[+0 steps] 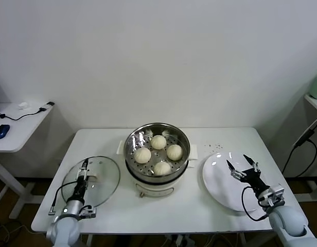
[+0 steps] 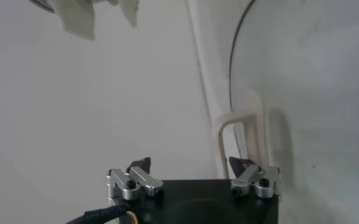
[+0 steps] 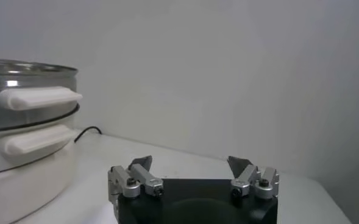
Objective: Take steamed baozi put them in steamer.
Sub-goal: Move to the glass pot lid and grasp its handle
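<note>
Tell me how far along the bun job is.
Loading looks done: all four buns sit in the steamer, and the plate is bare. Nothing is in hand; the right claw is open over the plate, the left claw open over the lid. Covering may be left.

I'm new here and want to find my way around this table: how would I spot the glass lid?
Start at the shiny steel steamer in the middle of the white table, with four buns inside. The glass lid lies flat on the robot's left of it, under the left gripper. Unlike the opaque white plate on the other side, it is see-through, with a steel rim and a cream handle on top.
</note>
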Tool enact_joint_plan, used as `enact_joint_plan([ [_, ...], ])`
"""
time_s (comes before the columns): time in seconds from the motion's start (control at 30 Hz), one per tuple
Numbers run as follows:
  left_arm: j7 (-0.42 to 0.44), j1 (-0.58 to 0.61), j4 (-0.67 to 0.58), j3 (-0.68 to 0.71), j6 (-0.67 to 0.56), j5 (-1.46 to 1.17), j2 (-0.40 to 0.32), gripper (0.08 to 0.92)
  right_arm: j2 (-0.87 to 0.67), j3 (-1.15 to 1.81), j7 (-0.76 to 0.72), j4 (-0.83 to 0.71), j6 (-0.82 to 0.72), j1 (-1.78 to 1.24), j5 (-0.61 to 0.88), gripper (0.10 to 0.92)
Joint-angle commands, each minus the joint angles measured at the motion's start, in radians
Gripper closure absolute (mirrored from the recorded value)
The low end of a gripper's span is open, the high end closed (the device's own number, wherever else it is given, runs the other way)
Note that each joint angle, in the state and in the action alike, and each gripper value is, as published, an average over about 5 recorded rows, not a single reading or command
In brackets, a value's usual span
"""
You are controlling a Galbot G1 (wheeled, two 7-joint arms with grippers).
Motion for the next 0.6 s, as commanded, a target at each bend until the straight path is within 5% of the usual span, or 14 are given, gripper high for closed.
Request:
enact_joint_plan([
  [0.03,0.024,-0.025,0.030,0.017,0.008,-0.046,0.017,0.225,0.008,0.021,-0.005,-0.010,0.005,-0.008,-0.026,0.203],
  [0.6,0.053,0.027,-0.055,0.026,0.012,-0.152,0.036,0.718,0.015,0.041,-0.024,-0.045,0.029,-0.008,-0.070,0.203],
])
